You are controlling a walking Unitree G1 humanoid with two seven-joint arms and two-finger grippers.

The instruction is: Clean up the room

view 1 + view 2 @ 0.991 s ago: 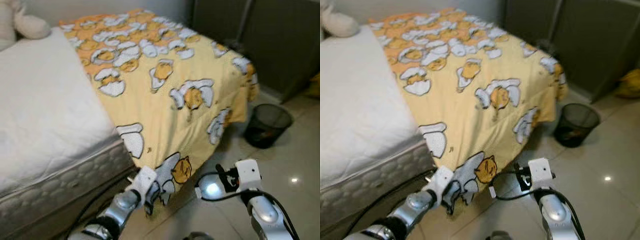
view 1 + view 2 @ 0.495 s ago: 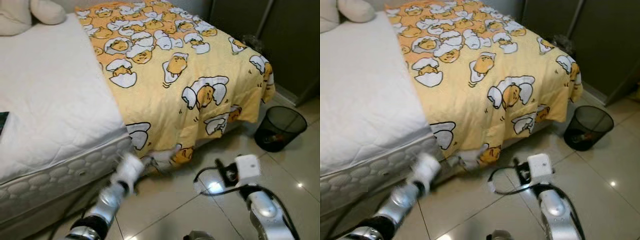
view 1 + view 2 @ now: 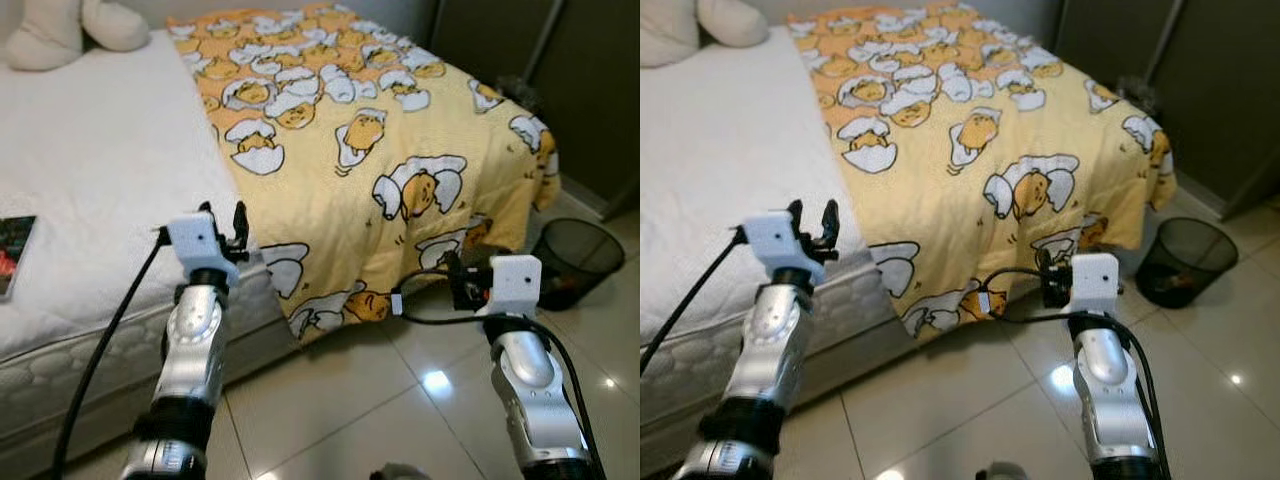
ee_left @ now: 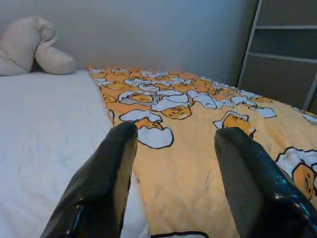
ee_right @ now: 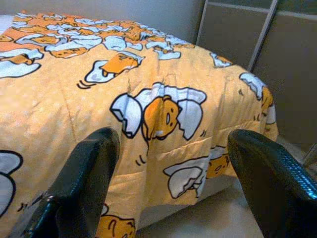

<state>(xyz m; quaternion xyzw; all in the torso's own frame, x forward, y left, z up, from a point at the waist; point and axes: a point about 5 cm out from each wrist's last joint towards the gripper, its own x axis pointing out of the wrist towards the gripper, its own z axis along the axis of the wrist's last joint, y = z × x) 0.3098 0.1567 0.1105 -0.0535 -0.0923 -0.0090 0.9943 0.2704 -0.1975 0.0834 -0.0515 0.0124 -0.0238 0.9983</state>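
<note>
Left gripper (image 3: 232, 222) let the yellow egg-print blanket (image 3: 380, 170) drop and rose bedside; both grippers, right gripper (image 5: 168, 183) too, wide open, empty.

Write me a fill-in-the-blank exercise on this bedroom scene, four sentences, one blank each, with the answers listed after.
1. The yellow blanket is printed with cartoon ____.
2. The black mesh wastebasket stands on the tiled ____.
3. The left gripper is raised at the edge of the white ____.
4. The right gripper has its fingers ____, facing the blanket's hanging side.

Answers: eggs; floor; mattress; open
</note>
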